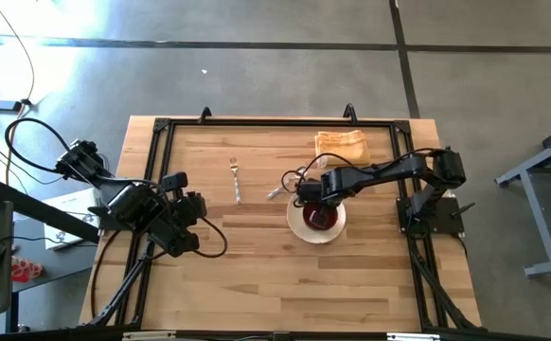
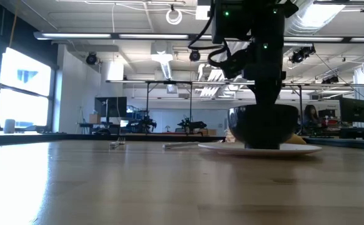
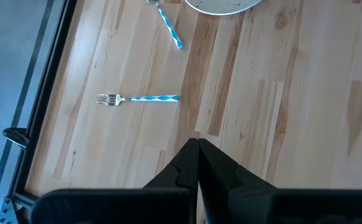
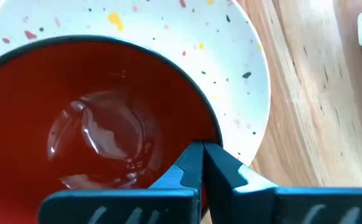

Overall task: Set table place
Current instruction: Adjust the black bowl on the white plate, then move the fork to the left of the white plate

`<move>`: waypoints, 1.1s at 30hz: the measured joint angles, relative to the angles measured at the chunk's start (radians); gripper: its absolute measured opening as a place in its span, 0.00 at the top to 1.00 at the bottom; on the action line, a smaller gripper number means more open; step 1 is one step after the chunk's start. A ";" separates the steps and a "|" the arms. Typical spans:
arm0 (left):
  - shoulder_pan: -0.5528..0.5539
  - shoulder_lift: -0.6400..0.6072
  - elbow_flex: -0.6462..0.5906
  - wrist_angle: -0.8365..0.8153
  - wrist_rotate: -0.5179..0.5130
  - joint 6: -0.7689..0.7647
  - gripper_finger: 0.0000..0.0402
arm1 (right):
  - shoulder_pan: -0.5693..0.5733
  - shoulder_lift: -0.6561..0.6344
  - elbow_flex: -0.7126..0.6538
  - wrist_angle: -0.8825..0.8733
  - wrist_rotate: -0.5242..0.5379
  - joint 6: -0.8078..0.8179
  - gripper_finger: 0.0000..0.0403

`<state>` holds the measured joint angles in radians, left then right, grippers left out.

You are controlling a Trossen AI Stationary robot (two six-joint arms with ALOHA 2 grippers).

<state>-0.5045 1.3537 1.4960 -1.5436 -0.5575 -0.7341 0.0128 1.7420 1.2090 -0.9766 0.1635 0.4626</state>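
The glossy red bowl (image 4: 94,124) stands on the cream speckled plate (image 4: 231,56), right of the table's middle (image 1: 318,216). My right gripper (image 4: 201,155) comes down on the bowl from above, shut on nothing. The fork (image 3: 137,98), with a blue-and-white handle, lies flat on the wood left of the plate (image 1: 235,180). The spoon (image 3: 168,25) lies between the fork and the plate (image 1: 277,189). My left gripper (image 3: 198,146) hangs shut above bare wood near the table's left edge (image 1: 192,204), touching nothing. My right gripper is at the bowl's rim (image 4: 213,138), both fingers together with nothing between them. The fingers point straight down. In the low view the bowl (image 2: 263,128) stays upright with its base on the plate (image 2: 260,149).
A folded yellow cloth (image 1: 342,144) lies at the far edge, right of centre. A black rail frame (image 1: 162,128) borders the wooden top. Bare wood stretches along the near half of the table (image 1: 285,284).
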 joint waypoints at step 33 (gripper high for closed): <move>0.158 0.017 -0.296 0.285 0.068 -0.032 1.00 | 0.043 -0.219 0.296 -0.227 0.196 0.065 1.00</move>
<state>-0.3461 1.3708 1.1996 -1.2584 -0.4900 -0.7666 0.0558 1.5233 1.5051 -1.2035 0.3598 0.5275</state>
